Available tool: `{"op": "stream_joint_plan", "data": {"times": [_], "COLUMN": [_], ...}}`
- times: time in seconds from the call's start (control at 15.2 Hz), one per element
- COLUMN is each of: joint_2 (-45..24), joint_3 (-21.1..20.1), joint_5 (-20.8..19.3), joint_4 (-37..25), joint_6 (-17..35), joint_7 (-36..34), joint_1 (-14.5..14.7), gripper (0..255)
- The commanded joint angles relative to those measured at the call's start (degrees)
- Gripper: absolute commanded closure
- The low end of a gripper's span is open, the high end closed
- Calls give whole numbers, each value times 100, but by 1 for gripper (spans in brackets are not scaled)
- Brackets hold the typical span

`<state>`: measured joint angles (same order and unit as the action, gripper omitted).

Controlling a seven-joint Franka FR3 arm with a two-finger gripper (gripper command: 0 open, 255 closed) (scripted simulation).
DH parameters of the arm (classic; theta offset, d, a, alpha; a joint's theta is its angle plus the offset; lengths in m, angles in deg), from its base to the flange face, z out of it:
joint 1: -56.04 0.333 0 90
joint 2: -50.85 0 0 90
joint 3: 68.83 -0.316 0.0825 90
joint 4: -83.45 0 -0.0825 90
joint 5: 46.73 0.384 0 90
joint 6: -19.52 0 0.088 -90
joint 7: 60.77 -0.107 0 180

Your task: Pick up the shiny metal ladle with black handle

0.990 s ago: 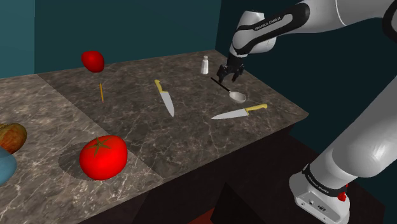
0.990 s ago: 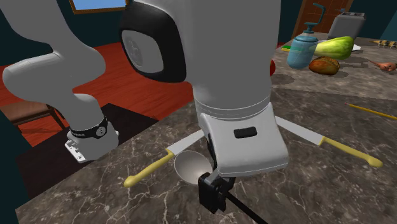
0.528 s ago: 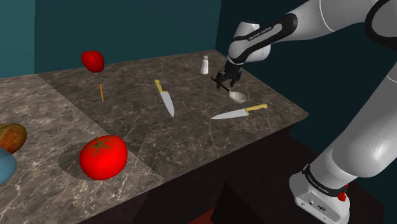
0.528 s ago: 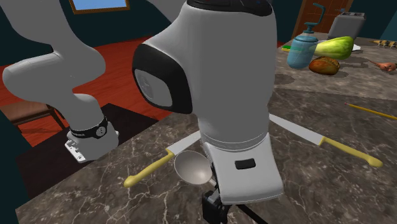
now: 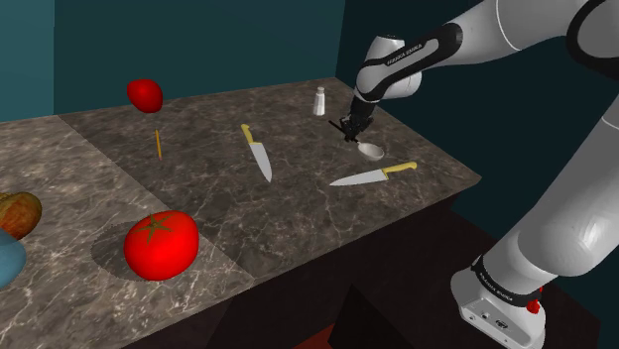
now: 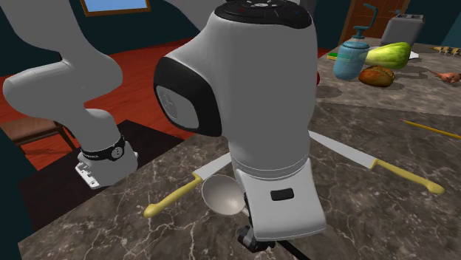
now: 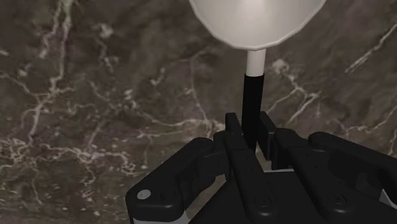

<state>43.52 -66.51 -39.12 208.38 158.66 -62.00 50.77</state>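
The ladle [image 5: 369, 150] lies on the dark marbled counter [image 5: 198, 188] near its far right corner, with a pale shiny bowl and a thin black handle. In the wrist view its bowl [image 7: 257, 22] sits just ahead of the fingers, and the black handle [image 7: 252, 105] runs back between them. My gripper [image 7: 251, 130] is shut on that handle, both fingers pressed against it. In the shoulder view the gripper [image 5: 350, 129] is down at the counter on the handle. The second exterior view has the ladle's bowl [image 6: 222, 196] beside the arm's white wrist, which hides most of the hand.
A yellow-handled knife [image 5: 372, 175] lies just beside the ladle's bowl, another knife [image 5: 256, 151] further left. A white shaker [image 5: 319, 100] stands behind the gripper. Two tomatoes [image 5: 160, 244] [image 5: 145, 94] and a pencil [image 5: 158, 144] are on the left. The counter's edge runs close on the right.
The arm came down onto the ladle's handle with open fingers, then the fingers closed on the handle. The ladle has stayed in its place on the counter.
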Motion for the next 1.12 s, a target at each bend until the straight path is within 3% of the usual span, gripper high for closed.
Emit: {"op": "stream_joint_plan", "data": {"times": [0.0, 0.2, 1.06], "joint_2": [-8, -10, 513], "joint_3": [-10, -6, 17], "joint_5": [3, 5, -131], "joint_4": [10, -2, -427], "joint_6": [1, -10, -950], "joint_7": [-2, 6, -143], "joint_1": [8, 4, 3], "gripper": [255, 255, 255]}}
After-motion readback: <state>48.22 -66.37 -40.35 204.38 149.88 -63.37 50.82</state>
